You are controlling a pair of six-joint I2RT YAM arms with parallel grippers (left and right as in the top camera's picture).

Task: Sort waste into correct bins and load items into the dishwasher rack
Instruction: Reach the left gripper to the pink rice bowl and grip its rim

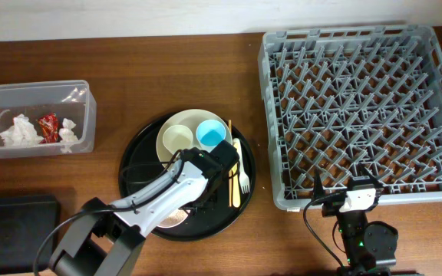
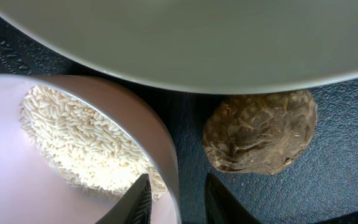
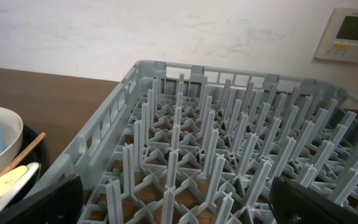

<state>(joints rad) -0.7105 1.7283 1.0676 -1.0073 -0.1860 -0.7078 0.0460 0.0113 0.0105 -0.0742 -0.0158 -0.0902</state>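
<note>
Far left edge: the tub (image 1: 83,88) holds tissues (image 1: 20,132) and the red wrapper (image 1: 47,126). The black bin (image 1: 14,222) sits at the near-left corner.

Now the middle, on the round tray (image 1: 133,165). The left gripper (image 2: 176,199) is right at the pink bowl (image 2: 17,180), jaws narrow and astride its rim, one finger inside by the rice (image 2: 86,143), one outside. A dark gap shows between the outer finger and the wall, so it's not clamped. The brown lump (image 2: 260,130) lies on the tray just beside the bowl, on the outer finger's side and tucked against the plate's edge.

The plate (image 1: 198,116) carries the cream cup (image 1: 178,139) and blue cup (image 1: 211,135) side by side. Chopsticks (image 1: 232,192) and fork (image 1: 245,182) lie together along the tray's right side.

Over to the right: the rack (image 1: 359,107) fills the table's right side. The right gripper (image 3: 176,186) sits at the near edge, jaws spread wide, nothing held, facing across the rack's near-left corner.
</note>
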